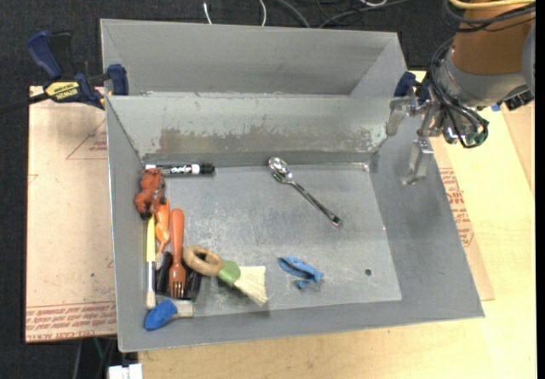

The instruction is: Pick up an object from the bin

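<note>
Grey sloping metal is what my pincer [415,152] hangs over right now: it sits high at the right-hand wall of the bin [255,71], near the back corner and above the flat floor where the things lie. I cannot tell from this angle whether it is open or closed, and I make out nothing carried in it. The nearest candidate is a metal spoon [303,191], alone on the floor toward the back. It lies to the view's left of the pincer and somewhat nearer the camera. Its long axis runs diagonally, bowl toward the back left and handle tip toward the front right, so the handle is the end closer to the pincer. My judgement is that any approach has to travel leftward and down, then close across that diagonal, not along it. A small blue piece [300,270] lies apart near the front. Everything else is crowded against the left wall, well away from the pincer: a black marker [180,169], an orange toy [149,192], a wooden ring [203,260] and a heap of utensils [174,262].
</note>
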Tool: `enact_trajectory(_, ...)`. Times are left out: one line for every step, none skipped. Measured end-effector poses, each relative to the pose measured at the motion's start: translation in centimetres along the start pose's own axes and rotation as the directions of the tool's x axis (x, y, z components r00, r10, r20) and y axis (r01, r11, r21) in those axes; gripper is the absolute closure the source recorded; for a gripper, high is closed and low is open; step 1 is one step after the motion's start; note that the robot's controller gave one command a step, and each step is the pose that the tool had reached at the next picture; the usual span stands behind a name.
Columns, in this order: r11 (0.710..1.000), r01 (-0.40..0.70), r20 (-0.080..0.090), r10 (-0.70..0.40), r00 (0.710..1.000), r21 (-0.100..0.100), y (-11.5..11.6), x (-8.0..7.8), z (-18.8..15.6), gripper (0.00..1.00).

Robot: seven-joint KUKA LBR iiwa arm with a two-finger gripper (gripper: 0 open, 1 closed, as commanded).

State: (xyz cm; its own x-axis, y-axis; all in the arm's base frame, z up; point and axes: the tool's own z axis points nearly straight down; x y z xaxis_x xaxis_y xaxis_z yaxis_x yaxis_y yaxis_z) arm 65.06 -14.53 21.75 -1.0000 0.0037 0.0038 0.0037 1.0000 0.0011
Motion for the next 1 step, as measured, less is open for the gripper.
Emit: enact_trajectory(1.0, 0.002, 0.007, -0.002, 1.0, 0.001, 0.11, -0.1, -0.54, 0.0)
